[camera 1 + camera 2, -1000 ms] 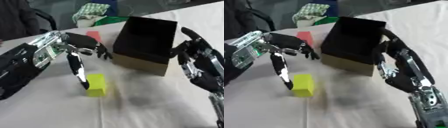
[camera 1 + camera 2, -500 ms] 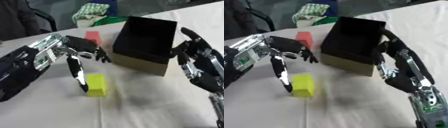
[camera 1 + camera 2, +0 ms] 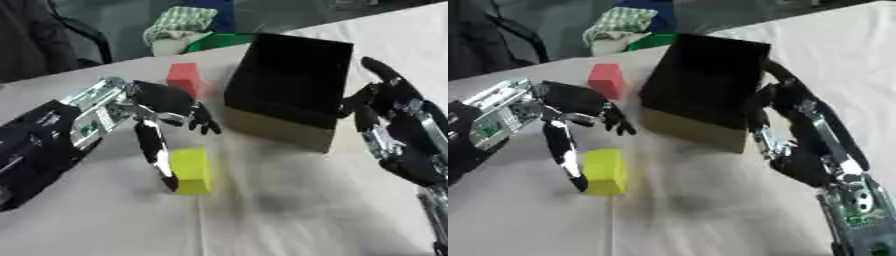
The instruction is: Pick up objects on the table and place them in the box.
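The yellow block lies on the tabletop, right beside the left robot hand. One long finger is stretched down along the block's left side, touching or almost touching it; the other fingers are spread wide above, and nothing is held. The block's sides are all about equally long. The box stands up and to the right. The right robot hand is open beside the box, much farther from the block.
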{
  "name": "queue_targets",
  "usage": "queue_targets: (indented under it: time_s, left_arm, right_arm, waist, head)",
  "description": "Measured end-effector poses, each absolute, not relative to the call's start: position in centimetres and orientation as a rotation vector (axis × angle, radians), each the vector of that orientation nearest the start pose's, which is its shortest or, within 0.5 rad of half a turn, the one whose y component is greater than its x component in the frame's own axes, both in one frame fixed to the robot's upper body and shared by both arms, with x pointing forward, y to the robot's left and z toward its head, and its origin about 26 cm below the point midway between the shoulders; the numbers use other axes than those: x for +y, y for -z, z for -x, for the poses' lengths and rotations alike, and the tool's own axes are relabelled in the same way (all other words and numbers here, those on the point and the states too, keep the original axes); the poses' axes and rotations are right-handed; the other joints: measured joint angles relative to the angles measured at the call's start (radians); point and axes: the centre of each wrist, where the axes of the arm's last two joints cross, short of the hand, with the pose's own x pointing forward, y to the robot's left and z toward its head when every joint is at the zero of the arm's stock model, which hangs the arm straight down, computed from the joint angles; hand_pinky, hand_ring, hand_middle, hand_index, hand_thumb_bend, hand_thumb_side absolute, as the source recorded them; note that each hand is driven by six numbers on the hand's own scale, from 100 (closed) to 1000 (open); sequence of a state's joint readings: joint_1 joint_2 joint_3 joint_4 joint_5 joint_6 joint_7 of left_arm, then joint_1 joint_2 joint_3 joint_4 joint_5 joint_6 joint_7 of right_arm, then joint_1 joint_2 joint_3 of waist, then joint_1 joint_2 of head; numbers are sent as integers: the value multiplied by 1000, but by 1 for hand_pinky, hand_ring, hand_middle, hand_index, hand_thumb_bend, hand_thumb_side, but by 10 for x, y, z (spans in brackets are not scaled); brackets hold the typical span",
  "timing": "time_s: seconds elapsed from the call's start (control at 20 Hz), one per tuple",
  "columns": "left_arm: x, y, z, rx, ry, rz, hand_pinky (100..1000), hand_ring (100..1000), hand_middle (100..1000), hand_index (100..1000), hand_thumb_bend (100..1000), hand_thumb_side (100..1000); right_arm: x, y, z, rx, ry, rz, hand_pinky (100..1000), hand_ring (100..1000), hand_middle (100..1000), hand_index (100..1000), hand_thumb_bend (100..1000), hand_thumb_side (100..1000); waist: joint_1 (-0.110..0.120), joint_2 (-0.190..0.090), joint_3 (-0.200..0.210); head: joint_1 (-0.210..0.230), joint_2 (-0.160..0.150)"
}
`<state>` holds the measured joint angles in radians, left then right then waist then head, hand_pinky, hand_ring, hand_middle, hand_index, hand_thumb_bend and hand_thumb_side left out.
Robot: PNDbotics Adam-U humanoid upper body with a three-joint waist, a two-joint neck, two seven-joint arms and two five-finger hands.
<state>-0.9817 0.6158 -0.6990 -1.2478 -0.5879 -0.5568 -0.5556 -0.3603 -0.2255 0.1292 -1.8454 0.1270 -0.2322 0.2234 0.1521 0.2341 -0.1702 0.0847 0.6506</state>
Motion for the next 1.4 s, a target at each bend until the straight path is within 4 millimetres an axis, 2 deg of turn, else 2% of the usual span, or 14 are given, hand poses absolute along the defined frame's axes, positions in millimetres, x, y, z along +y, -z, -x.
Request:
queue_targets:
  time_s: [0.4, 0.6, 0.65, 0.7, 0.85, 1.05, 1.2, 1.4]
  left_arm:
    - [195, -203, -434, 1703, -2881, 543, 689, 581, 621, 925, 773, 668]
    - [194, -202, -433, 1706, -2879, 535, 662, 542, 572, 882, 639, 585]
    - [193, -202, -433, 1707, -2877, 533, 651, 529, 555, 863, 553, 517]
    - [192, -202, -433, 1708, -2875, 531, 646, 522, 547, 854, 510, 481]
    - [192, -202, -433, 1708, -2876, 532, 608, 481, 500, 815, 322, 261]
    - [195, -203, -435, 1717, -2878, 542, 599, 464, 480, 798, 279, 164]
    - [197, -209, -438, 1736, -2870, 563, 602, 464, 481, 797, 274, 167]
    - [198, -233, -443, 1811, -2810, 608, 605, 461, 478, 792, 283, 172]
  right_arm:
    - [-211, -167, -326, -2324, -766, -38, 761, 569, 526, 1000, 100, 523]
    - [-211, -167, -326, -2324, -767, -38, 761, 569, 526, 1000, 100, 523]
    - [-211, -167, -326, -2324, -767, -39, 761, 569, 526, 1000, 100, 523]
    - [-211, -167, -326, -2324, -767, -39, 761, 569, 526, 1000, 100, 523]
    - [-211, -167, -326, -2324, -767, -39, 762, 569, 526, 1000, 100, 523]
    - [-211, -167, -326, -2324, -767, -38, 762, 568, 526, 1000, 100, 523]
    - [-211, -167, -326, -2324, -767, -38, 762, 568, 526, 1000, 100, 523]
    - [-211, -167, -326, -2324, -767, -38, 762, 568, 526, 1000, 100, 523]
  waist:
    - [0, 0, -1]
    - [0, 0, -1]
    - [0, 0, -1]
    - [0, 0, -1]
    - [0, 0, -1]
    - [0, 0, 0]
    - [-1, 0, 2]
    - [-4, 0, 4]
  head:
    - [0, -1]
    - [0, -1]
    - [0, -2]
    - [0, -2]
    - [-1, -2]
    - [-4, -2]
    - [-6, -2]
    - [-10, -2]
